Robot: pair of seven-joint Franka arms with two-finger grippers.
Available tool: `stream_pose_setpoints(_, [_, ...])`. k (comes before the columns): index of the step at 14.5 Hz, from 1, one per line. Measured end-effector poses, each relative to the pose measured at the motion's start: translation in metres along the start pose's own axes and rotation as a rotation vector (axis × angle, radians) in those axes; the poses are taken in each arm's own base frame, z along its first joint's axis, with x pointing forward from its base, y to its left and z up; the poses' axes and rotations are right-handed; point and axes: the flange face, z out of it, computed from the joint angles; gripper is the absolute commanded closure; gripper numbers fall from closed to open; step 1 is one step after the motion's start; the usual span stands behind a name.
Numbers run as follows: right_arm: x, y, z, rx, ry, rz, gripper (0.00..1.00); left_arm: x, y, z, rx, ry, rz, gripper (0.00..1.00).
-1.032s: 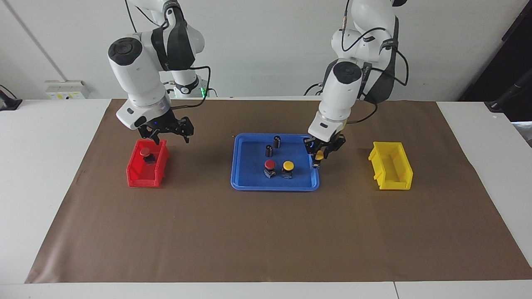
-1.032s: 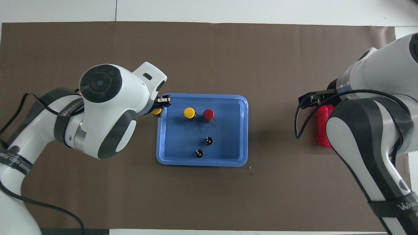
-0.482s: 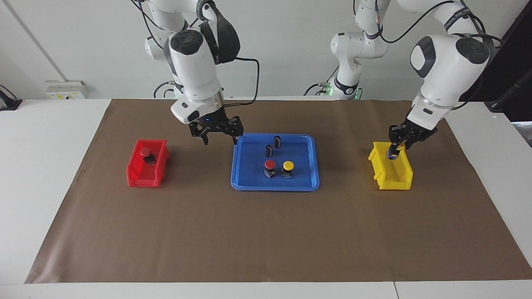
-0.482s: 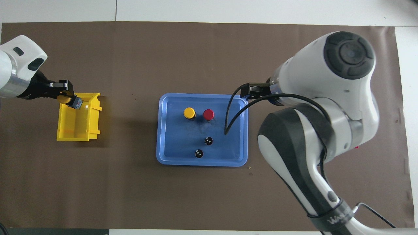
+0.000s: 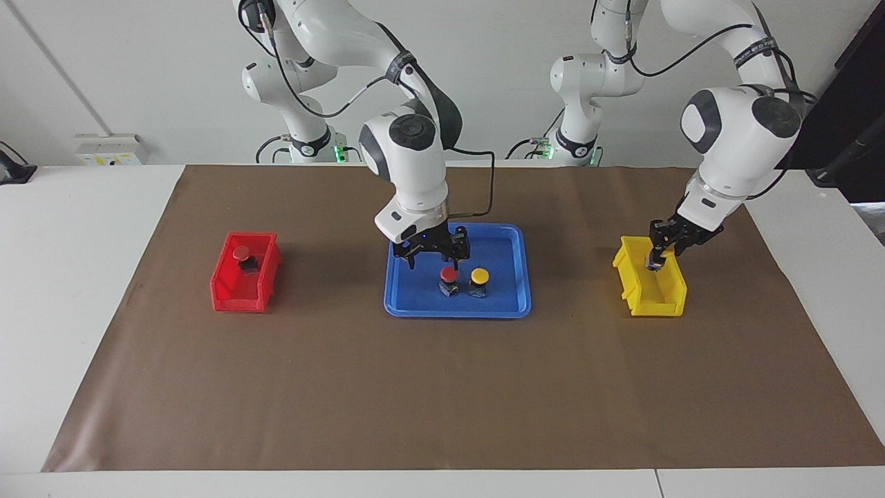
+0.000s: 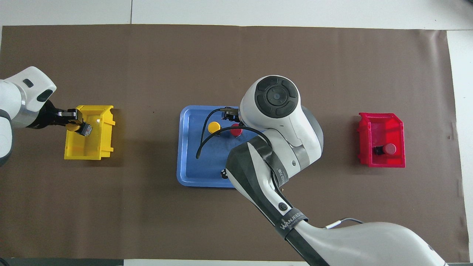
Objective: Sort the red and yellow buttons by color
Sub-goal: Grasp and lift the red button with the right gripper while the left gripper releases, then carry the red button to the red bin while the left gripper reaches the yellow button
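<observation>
Red button (image 5: 449, 275), cap up, upright on blue tray (image 5: 505, 304), just beside yellow button (image 5: 480, 277), which stood toward the left arm's end; both in the tray's part farther from the robots. Second red button (image 5: 241, 254) lying in red bin (image 5: 225, 294), toward the right arm's end of the table. Second yellow button (image 5: 653, 259), tilted, clamped between fingers of left gripper (image 5: 657, 257), over the yellow bin; yellow bin (image 5: 667, 304) toward the left arm's end of the table. Right gripper (image 5: 434, 257) well above tray, fingers spread apart. One small dark cylinder (image 6: 223, 173) partly visible on tray under right arm, nearer the robots than the buttons. All on brown mat (image 5: 442, 401).
</observation>
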Motion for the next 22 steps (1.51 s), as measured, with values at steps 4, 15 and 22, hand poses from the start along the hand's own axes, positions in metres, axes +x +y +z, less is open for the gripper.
stream_pose_setpoints(4, [-0.008,-0.016,0.028,-0.011,0.014,-0.038,0.05,-0.018,-0.006,0.044,0.0,-0.007,-0.003,0.7])
stream_pose_setpoints(15, [-0.021,-0.02,0.051,-0.042,0.005,-0.071,0.17,-0.022,-0.014,0.049,0.001,0.015,-0.016,0.32])
stream_pose_setpoints(22, [-0.024,-0.019,0.055,-0.047,0.001,-0.074,0.91,0.013,0.06,-0.082,-0.015,0.115,-0.02,0.01])
